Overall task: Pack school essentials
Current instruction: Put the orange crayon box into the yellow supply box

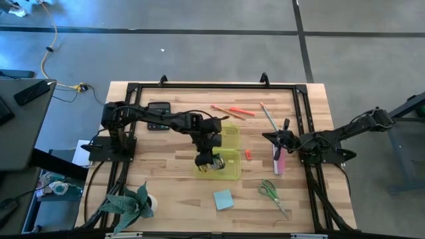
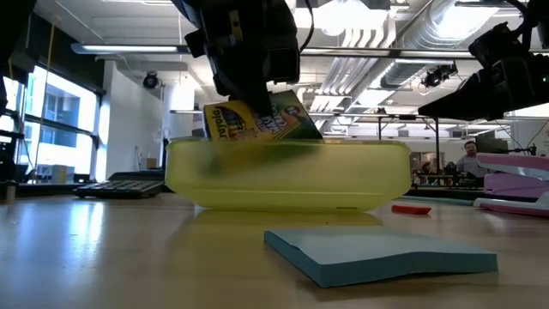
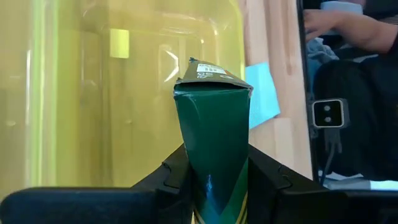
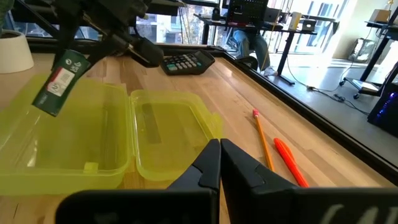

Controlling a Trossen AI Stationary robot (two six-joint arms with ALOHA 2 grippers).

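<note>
A crayon box is held tilted by the left gripper just above the translucent yellow-green case. A light blue sticky-note pad is seen on the table in front of the case. A pink stapler is seen at the right edge.

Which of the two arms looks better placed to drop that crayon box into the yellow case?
Left. Its tool is shut on the crayon box, hanging right over the open yellow case. The right tool sits shut and empty off beside the pink stapler.
</note>
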